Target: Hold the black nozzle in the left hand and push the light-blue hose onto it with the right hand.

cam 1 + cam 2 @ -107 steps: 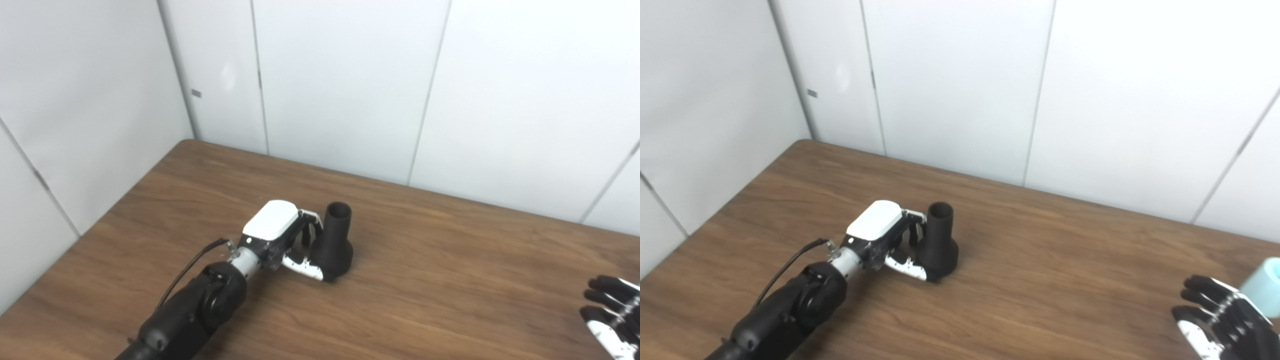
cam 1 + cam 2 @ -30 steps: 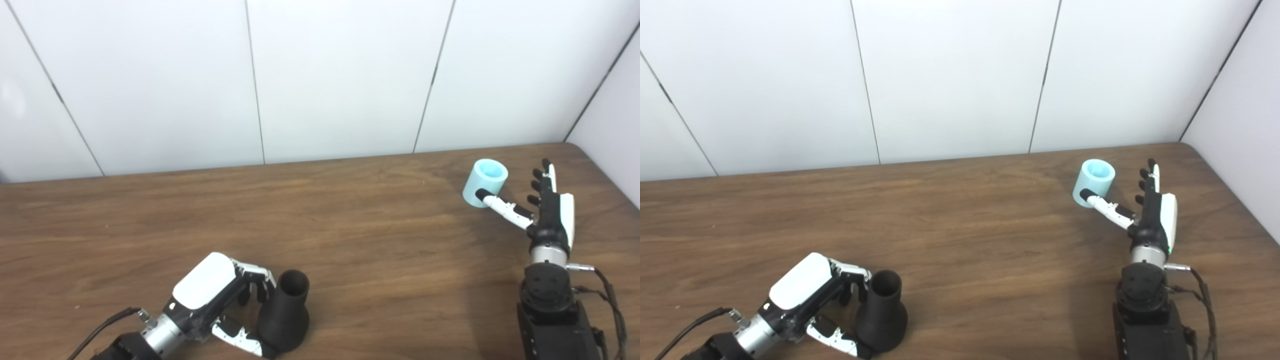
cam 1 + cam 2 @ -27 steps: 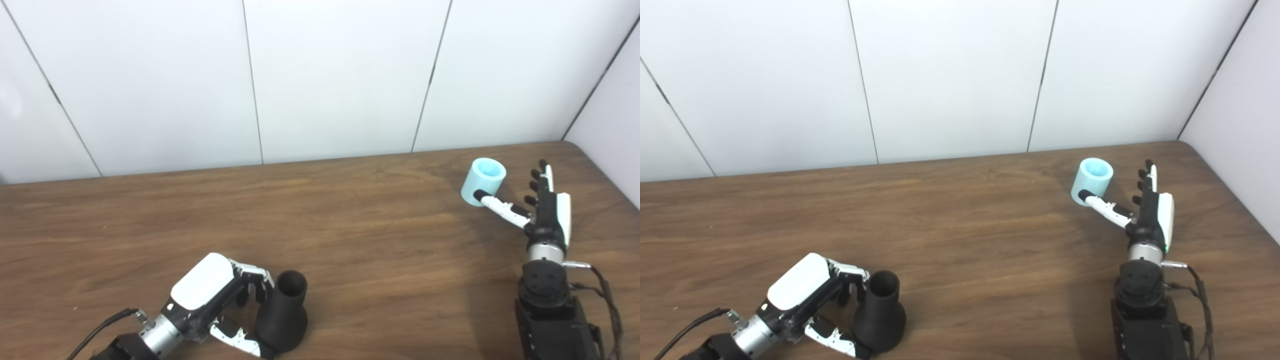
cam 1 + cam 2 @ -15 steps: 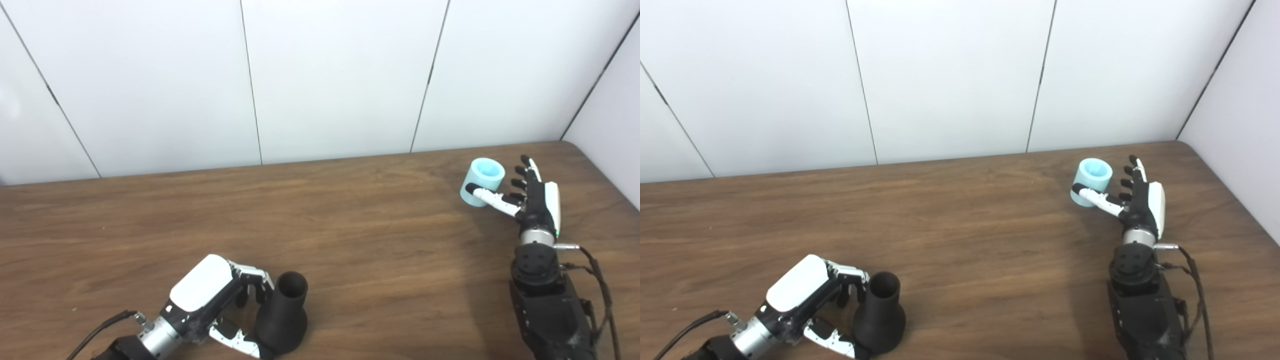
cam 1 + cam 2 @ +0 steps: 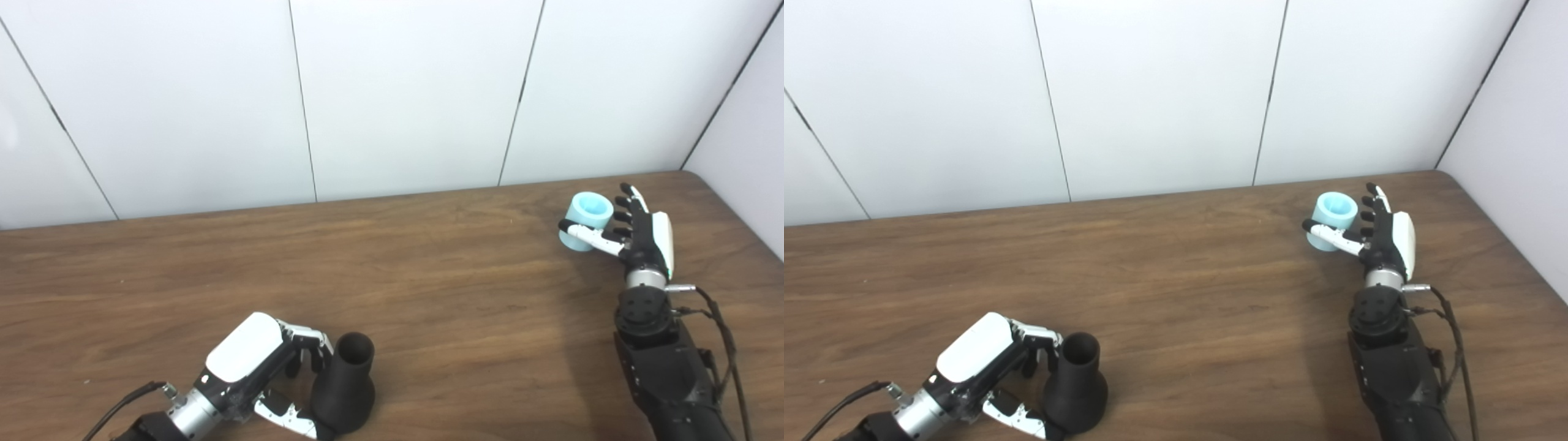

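The black nozzle (image 5: 343, 386) stands upright on the wooden table (image 5: 429, 275) near the front left, its wide base down and narrow mouth up. My left hand (image 5: 254, 364) is shut on it, fingers behind the neck and thumb along the base. At the far right stands the light-blue hose (image 5: 589, 209), a short open-topped cylinder. My right hand (image 5: 643, 236) is open right beside it, with the thumb lying across the hose's front and the fingers spread just to its right. Whether they touch it I cannot tell.
White wall panels (image 5: 398, 92) run close behind the table's back edge, and another wall (image 5: 753, 122) stands at the right, near the hose. The table's rounded back right corner (image 5: 692, 174) is just beyond the right hand. Bare wood lies between the two hands.
My right hand has moved forward to the hose, so its thumb now crosses the hose's front. The left hand and nozzle have not moved. The camera has panned right since the earliest frames.
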Controlling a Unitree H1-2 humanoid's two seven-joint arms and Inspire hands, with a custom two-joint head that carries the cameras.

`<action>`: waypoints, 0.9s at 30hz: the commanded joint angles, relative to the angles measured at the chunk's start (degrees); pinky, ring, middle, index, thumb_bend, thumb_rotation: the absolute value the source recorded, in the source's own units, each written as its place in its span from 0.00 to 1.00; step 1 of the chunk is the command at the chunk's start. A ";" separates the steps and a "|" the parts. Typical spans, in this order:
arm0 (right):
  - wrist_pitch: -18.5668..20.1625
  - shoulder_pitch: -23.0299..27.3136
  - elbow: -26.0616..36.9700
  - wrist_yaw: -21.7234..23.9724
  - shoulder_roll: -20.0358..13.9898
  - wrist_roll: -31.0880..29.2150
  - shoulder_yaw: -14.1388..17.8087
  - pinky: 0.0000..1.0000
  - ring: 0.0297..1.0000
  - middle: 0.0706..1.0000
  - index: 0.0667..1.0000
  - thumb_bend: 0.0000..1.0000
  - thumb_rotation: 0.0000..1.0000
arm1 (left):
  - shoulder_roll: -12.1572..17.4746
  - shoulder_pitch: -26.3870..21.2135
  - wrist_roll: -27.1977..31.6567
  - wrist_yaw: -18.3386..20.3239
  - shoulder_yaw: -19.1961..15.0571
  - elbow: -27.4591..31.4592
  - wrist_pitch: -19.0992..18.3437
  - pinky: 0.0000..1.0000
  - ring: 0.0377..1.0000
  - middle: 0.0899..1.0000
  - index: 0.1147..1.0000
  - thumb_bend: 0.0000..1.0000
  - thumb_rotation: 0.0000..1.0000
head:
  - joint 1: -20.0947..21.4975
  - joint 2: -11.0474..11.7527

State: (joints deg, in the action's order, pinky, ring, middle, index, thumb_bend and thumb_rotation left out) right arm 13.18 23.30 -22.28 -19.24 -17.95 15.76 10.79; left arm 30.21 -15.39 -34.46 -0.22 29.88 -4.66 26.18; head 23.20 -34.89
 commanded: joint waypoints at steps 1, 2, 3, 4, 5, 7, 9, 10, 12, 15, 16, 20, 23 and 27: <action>-1.36 2.35 -0.14 0.27 -0.93 0.10 -0.76 0.71 0.80 0.85 0.89 1.00 0.34 | 1.08 1.42 -1.40 3.52 1.21 0.29 0.67 0.55 0.51 0.46 0.40 0.52 0.00 | 0.07 -0.03; -1.29 2.42 -0.28 0.30 -0.97 0.12 -0.94 0.71 0.80 0.84 0.89 1.00 0.34 | 1.06 1.46 -1.47 3.63 1.13 0.34 0.68 0.55 0.51 0.46 0.40 0.52 0.00 | 0.09 -0.02; -1.40 2.45 -0.45 0.39 -1.08 0.15 -1.19 0.71 0.80 0.84 0.88 1.00 0.34 | 1.03 1.51 -1.46 3.76 1.04 0.39 0.68 0.55 0.50 0.46 0.40 0.52 0.00 | 0.09 -0.02; -1.40 2.30 -0.16 0.61 -1.14 0.11 -1.42 0.71 0.80 0.83 0.87 1.00 0.33 | 1.02 1.55 -1.47 3.83 0.97 0.46 0.69 0.55 0.50 0.46 0.40 0.52 0.00 | 0.09 -0.04; -1.47 2.16 -0.02 0.78 -1.22 0.07 -1.62 0.67 0.77 0.81 0.86 1.00 0.33 | 1.01 1.58 -1.44 3.84 0.92 0.49 0.70 0.55 0.50 0.46 0.40 0.52 0.00 | 0.09 -0.04; -1.69 1.86 0.42 0.68 -1.25 0.31 -2.01 0.62 0.73 0.78 0.83 1.00 0.31 | 0.97 1.62 -1.39 3.87 0.83 0.52 0.70 0.54 0.50 0.46 0.40 0.52 0.00 | 0.09 -0.04; -2.40 1.59 0.76 0.16 -1.06 0.28 -1.99 0.59 0.70 0.74 0.79 1.00 0.29 | 0.93 1.65 -1.25 3.96 0.76 0.55 0.69 0.54 0.50 0.46 0.40 0.52 0.00 | 0.04 0.05; -2.97 1.46 0.81 -0.22 -0.91 0.14 -1.85 0.58 0.67 0.71 0.75 1.00 0.27 | 0.94 1.64 -1.20 3.99 0.77 0.55 0.69 0.54 0.50 0.46 0.40 0.52 0.00 | 0.04 0.05; -3.43 1.20 1.33 -0.84 -0.59 0.13 -1.61 0.57 0.64 0.66 0.69 1.00 0.23 | 1.00 1.61 -1.12 3.88 0.89 0.56 0.71 0.54 0.50 0.46 0.40 0.52 0.00 | 0.02 0.02; -4.65 0.97 1.57 -2.08 -0.15 0.08 -1.14 0.49 0.57 0.59 0.61 0.96 0.16 | 0.97 1.60 -1.27 3.84 0.89 0.56 0.70 0.54 0.50 0.46 0.40 0.52 0.00 | 0.02 -0.03; -4.92 0.88 1.77 -2.45 -0.01 0.08 -1.03 0.43 0.51 0.56 0.58 0.95 0.13 | 0.94 1.63 -1.13 3.84 0.86 0.54 0.70 0.54 0.50 0.46 0.40 0.52 0.00 | 0.01 -0.05; -4.28 0.70 2.48 -3.89 0.22 1.30 -1.21 0.31 0.39 0.44 0.51 0.71 0.04 | 0.91 1.63 -1.00 4.04 0.81 0.60 0.70 0.54 0.50 0.46 0.40 0.52 0.00 | 0.01 -0.05; -4.16 0.43 2.93 -4.62 0.26 2.03 -1.39 0.31 0.38 0.40 0.47 0.55 0.00 | 0.87 1.65 -1.03 4.35 0.69 0.60 0.70 0.54 0.50 0.46 0.40 0.52 0.00 | 0.01 -0.05; -3.60 0.02 3.55 -5.14 0.65 2.26 -1.13 0.32 0.37 0.40 0.46 0.53 0.00 | 0.86 1.64 -1.12 4.68 0.60 0.70 0.67 0.54 0.51 0.45 0.40 0.52 0.00 | -0.01 -0.18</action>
State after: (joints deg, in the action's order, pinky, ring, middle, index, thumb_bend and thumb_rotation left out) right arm 10.75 21.91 -20.77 -23.04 -16.48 17.20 9.18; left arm 30.20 -15.18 -34.45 1.03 29.45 -3.77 26.18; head 23.12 -35.07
